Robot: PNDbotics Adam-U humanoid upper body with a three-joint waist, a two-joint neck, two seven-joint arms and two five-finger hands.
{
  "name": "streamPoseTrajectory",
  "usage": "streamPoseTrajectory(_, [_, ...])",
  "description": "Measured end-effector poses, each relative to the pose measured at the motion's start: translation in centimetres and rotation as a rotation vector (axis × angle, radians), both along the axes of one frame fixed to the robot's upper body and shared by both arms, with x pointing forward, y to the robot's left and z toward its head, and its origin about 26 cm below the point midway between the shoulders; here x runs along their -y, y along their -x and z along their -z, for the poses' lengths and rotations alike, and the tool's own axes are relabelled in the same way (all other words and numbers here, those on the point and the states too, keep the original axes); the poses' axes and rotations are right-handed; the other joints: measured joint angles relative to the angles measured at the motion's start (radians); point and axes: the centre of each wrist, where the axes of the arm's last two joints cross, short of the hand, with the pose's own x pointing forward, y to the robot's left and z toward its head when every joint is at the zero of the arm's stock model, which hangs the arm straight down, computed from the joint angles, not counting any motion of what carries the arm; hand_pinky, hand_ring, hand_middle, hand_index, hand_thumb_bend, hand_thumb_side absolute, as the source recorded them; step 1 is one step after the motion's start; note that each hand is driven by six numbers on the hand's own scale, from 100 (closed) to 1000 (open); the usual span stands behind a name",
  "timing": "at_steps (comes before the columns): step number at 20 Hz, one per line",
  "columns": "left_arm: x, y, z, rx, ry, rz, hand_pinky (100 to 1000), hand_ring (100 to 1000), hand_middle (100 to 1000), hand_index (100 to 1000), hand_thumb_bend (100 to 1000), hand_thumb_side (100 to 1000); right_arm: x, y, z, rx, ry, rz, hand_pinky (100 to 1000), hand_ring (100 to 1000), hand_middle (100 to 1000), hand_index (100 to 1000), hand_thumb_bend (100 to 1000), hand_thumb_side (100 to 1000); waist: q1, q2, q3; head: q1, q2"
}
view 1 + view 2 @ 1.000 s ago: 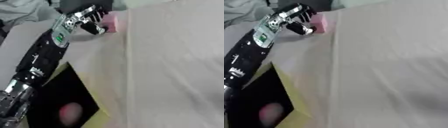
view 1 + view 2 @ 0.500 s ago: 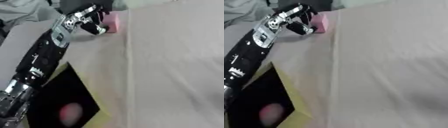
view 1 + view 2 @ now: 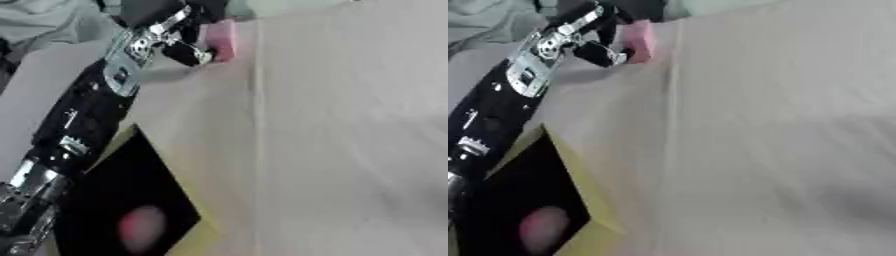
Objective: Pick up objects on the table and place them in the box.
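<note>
One pink block (image 3: pixel 220 39) sits at the table's (image 3: pixel 350 125) far edge, touching the curled fingers of my left hand (image 3: pixel 179 37), which close around its left side. Nearer me, at the left edge, the yellow-walled box (image 3: pixel 579 200) holds a pink rounded thing (image 3: pixel 142 227).

A plain test bench or lab setup seems to be showing: a bare beige table (image 3: pixel 350 125) and a dark yellow-edged box (image 3: pixel 131 200), nothing homely around

Matt beige table (image 3: pixel 350 130), matt pink block (image 3: pixel 220 40), glossy black arm (image 3: pixel 83 115)
</note>
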Motion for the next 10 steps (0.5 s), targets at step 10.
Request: streamPoseTrajectory(10, [1.2,1.0,0.8,0.042,-0.064,0.036,424,272,218,398,281,100,0.4,0.1,0.7,-0.020,-0.011,0.017,778,743,643,770,515,952,-0.028,-0.054,0.042,-0.013,0.033])
